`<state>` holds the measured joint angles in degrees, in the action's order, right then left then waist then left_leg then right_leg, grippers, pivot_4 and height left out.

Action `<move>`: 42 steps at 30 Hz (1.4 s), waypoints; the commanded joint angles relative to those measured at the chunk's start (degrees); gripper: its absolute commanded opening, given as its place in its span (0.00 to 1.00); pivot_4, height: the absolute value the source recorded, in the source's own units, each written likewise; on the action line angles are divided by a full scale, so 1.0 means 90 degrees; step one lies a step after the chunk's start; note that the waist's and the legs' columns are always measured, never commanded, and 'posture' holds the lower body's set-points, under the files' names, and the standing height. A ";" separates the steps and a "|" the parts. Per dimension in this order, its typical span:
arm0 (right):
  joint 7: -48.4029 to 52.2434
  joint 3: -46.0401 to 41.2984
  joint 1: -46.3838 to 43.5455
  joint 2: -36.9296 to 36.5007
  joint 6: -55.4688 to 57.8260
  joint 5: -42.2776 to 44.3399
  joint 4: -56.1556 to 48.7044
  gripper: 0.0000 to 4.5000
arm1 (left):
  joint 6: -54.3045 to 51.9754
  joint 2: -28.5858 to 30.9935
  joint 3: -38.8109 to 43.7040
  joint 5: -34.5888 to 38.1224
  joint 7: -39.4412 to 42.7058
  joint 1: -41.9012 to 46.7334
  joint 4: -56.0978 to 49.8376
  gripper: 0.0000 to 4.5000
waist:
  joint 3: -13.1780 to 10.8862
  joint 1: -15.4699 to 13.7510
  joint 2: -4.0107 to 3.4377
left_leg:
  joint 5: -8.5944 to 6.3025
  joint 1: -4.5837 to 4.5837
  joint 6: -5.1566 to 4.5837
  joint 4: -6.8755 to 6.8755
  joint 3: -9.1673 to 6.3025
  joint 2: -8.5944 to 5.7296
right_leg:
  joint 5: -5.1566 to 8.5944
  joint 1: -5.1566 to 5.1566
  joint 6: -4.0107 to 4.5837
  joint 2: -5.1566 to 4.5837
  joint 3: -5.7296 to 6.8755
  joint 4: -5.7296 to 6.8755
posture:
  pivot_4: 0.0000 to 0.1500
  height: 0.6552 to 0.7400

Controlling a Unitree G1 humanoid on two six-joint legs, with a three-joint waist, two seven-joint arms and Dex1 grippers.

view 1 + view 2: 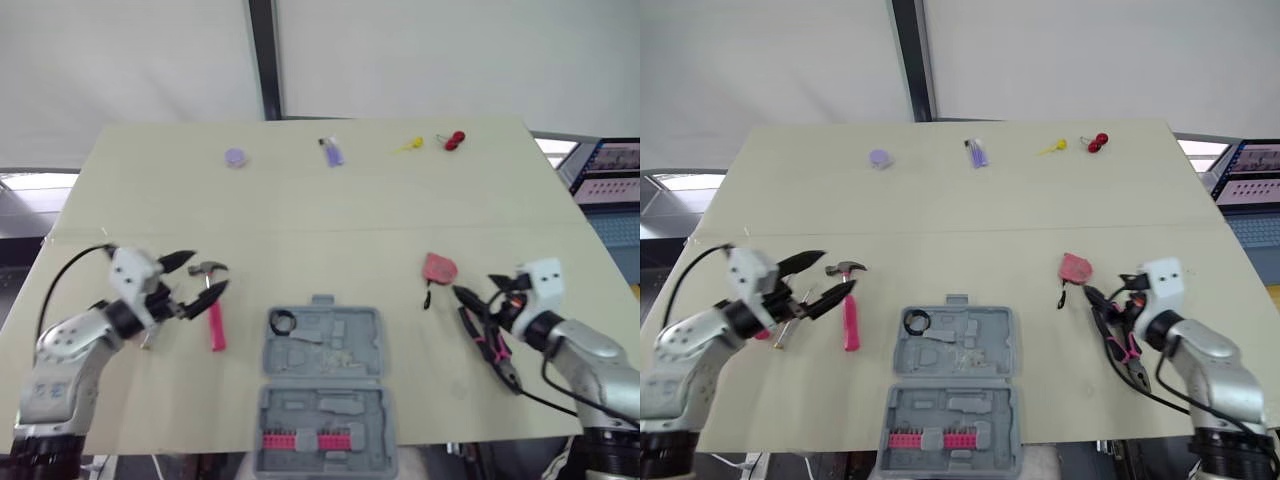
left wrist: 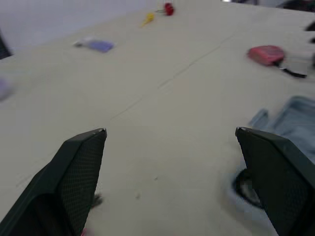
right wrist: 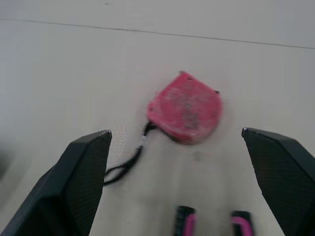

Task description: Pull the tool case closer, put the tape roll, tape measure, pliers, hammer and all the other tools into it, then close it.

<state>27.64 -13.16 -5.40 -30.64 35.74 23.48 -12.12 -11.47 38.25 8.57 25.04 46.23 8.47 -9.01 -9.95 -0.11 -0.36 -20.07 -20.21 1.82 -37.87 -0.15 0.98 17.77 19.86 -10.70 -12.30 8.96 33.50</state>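
The grey tool case lies open at the table's near edge, with a black tape roll in its far half and red bits in its near half. The pink-handled hammer lies left of the case. My left gripper is open, hovering over the hammer's head. The red tape measure lies right of the case, and the pink-and-black pliers lie nearer than it. My right gripper is open and empty, above the pliers' handles and pointing at the tape measure.
A small tool lies under my left wrist. Along the far edge sit a purple disc, a purple item, a yellow piece and a red piece. A dark post stands behind the table.
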 commanded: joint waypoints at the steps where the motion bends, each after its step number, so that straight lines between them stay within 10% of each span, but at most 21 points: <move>1: -0.0812 0.0146 0.0102 0.0335 0.0776 -0.0018 -0.0913 0.99 | 0.0205 -0.0101 -0.0757 -0.0202 0.0687 0.0536 0.0037 1.00 | 0.0000 0.0000 0.0000 | 0.0000 -0.0001 0.0000 0.0002 -0.0001 0.0001 | 0.0000 0.0002 0.0000 0.0000 0.0002 0.0000 | 1.00 1.00; 27: -0.2220 0.1012 -0.0856 0.1726 0.1075 -0.1226 0.0256 0.99 | 0.1137 -0.1526 -0.2195 -0.1120 0.1023 0.1646 0.0676 1.00 | 0.0000 0.0027 0.0000 | 0.0001 -0.0009 -0.0001 -0.0010 -0.0001 0.0000 | 0.0000 0.0011 0.0000 0.0001 -0.0001 0.0010 | 1.00 1.00; 30: -0.2238 0.1003 -0.0967 0.1801 0.0967 -0.1326 0.0449 0.81 | 0.1132 -0.1550 -0.2185 -0.1123 0.0903 0.1619 0.0628 1.00 | 0.0000 0.0034 0.0001 | 0.0001 -0.0009 -0.0001 -0.0009 -0.0001 0.0000 | 0.0000 0.0012 0.0000 0.0001 -0.0001 0.0011 | 1.00 1.00; 37: -0.2200 0.1011 -0.0984 0.1776 0.0902 -0.1542 0.0671 0.01 | 0.1039 -0.1510 -0.2219 -0.1142 0.0816 0.1572 0.0465 1.00 | 0.0000 0.0036 0.0000 | 0.0001 -0.0009 -0.0001 -0.0008 -0.0001 0.0000 | 0.0000 0.0012 0.0000 0.0001 -0.0001 0.0011 | 1.00 1.00; 42: -0.1971 0.0959 -0.0686 0.1661 0.1035 -0.1371 0.0260 0.00 | 0.1141 -0.1402 -0.2323 -0.1212 0.0984 0.1446 0.0485 1.00 | 0.0000 0.0023 0.0000 | 0.0001 -0.0009 -0.0001 -0.0009 -0.0001 0.0000 | 0.0000 0.0010 0.0000 0.0001 -0.0001 0.0011 | 1.00 1.00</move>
<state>8.47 -4.37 -13.32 -15.02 43.94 10.40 -7.53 -2.36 25.03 -12.13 14.59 54.18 22.05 -2.59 -9.94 0.10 -0.35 -20.07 -20.28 1.81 -37.94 -0.17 0.98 17.77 19.95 -10.69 -12.29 8.95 33.59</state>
